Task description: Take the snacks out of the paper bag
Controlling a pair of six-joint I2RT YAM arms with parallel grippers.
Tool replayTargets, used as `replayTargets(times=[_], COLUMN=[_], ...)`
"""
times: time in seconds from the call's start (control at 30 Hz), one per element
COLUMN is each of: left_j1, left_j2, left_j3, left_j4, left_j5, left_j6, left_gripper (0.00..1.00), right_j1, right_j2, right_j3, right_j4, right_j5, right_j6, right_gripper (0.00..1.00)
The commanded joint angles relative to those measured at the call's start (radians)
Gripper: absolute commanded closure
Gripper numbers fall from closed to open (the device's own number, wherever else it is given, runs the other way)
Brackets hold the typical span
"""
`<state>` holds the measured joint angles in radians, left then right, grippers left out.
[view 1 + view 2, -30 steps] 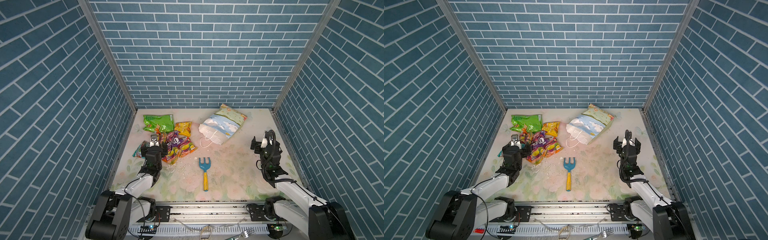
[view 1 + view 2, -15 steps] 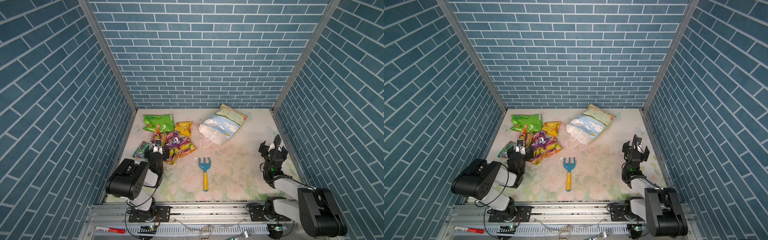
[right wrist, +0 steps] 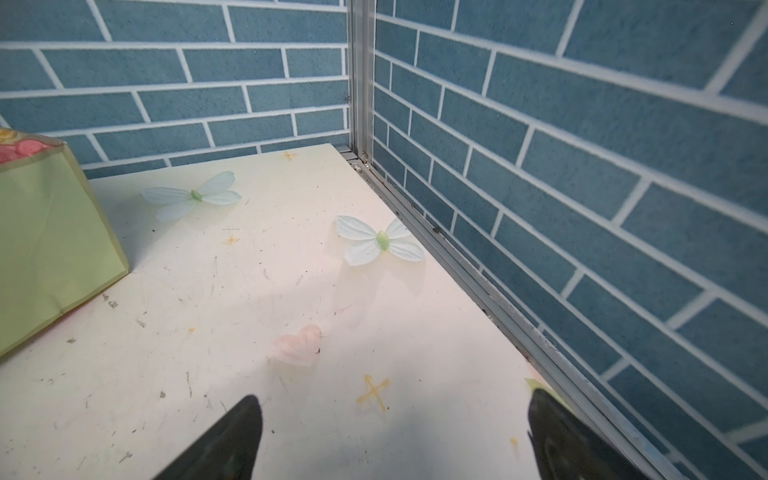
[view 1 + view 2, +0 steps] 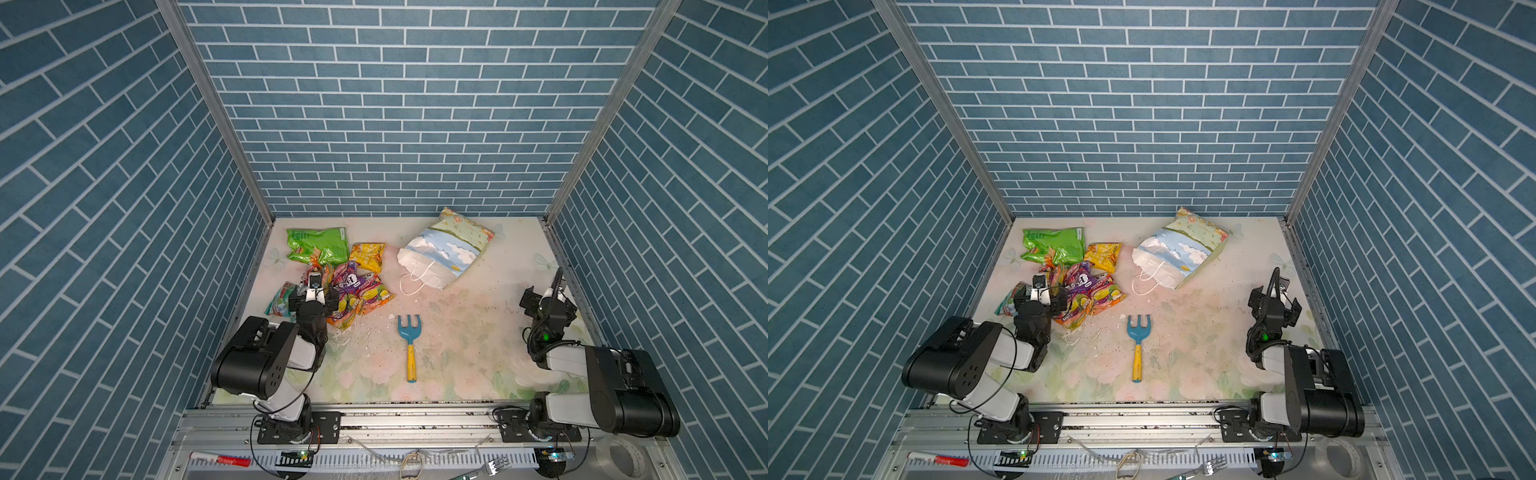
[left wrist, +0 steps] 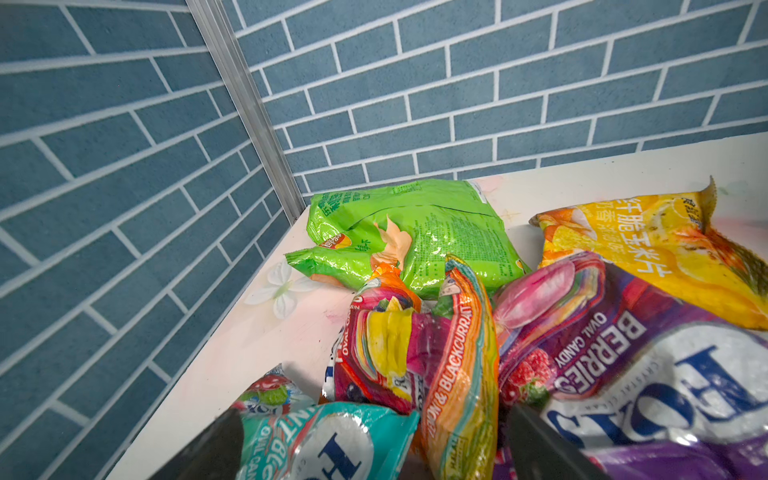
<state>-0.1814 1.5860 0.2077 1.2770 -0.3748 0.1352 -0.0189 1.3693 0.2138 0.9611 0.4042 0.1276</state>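
Teal foil comes first: the teal packet (image 4: 282,297) lies farthest left of the rake (image 4: 409,332), close to the left edge of the table (image 4: 478,357). My left gripper (image 5: 374,415) hangs low right over it, jaws spread as wide as they go and closed on nothing. Further back from the rake on that side sits the big green packet (image 4: 318,245). Nearer the rake, the purple packet (image 4: 353,282) and the orange-red fruit packets (image 4: 374,296) are heaped on one another, with the yellow packet (image 4: 368,257) just behind them. Back and right of the rake, the paper bag (image 4: 444,253) lies on its side, its mouth and white cord handles (image 4: 415,282) turned toward the rake. Well right of the rake, beside the side wall (image 3: 582,208), my right gripper (image 3: 395,399) is spread just as wide and empty over bare table.

Every snack I can see is out of the bag, so I judge the job done or nearly so. I cannot see into the bag's flattened mouth, and a packet could be hiding there.

The risk is on my left. My fingers straddle slippery, crinkly foil, and a low sideways move could snag a packet and drag the heap, pushing the teal one off the table's edge. On my right, a careless swing could knock the wall.
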Motion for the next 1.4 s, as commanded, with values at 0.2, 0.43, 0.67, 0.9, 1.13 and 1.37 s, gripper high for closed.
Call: replayTargets(times=[0.2, 0.43, 0.67, 0.9, 1.13, 1.37], left_j1=[0.007, 0.023, 0.058, 0.086, 0.131, 0.160], left_j2=[-0.015, -0.028, -0.045, -0.052, -0.057, -0.059], left_j3=[0.020, 0.043, 0.073, 0.143, 0.167, 0.164], left_j4=[-0.037, -0.098, -0.182, -0.331, -0.383, -0.384], left_j5=[-0.016, -0.007, 0.067, 0.141, 0.199, 0.294], left_j6=[-0.001, -0.021, -0.041, -0.047, -0.088, -0.090], left_gripper=[0.00, 0.01, 0.00, 0.01, 0.01, 0.00], right_j1=[-0.029, -0.035, -0.047, -0.047, -0.047, -0.046], right_j2=[0.053, 0.061, 0.141, 0.171, 0.171, 0.169], right_j3=[0.006, 0.064, 0.091, 0.154, 0.155, 0.153], right_j4=[0.113, 0.014, 0.039, -0.049, -0.049, -0.047], right_j5=[-0.079, -0.123, -0.294, -0.343, -0.348, -0.341], right_j6=[0.048, 0.038, -0.010, -0.032, -0.033, -0.037], right_gripper=[0.02, 0.01, 0.01, 0.01, 0.01, 0.01])
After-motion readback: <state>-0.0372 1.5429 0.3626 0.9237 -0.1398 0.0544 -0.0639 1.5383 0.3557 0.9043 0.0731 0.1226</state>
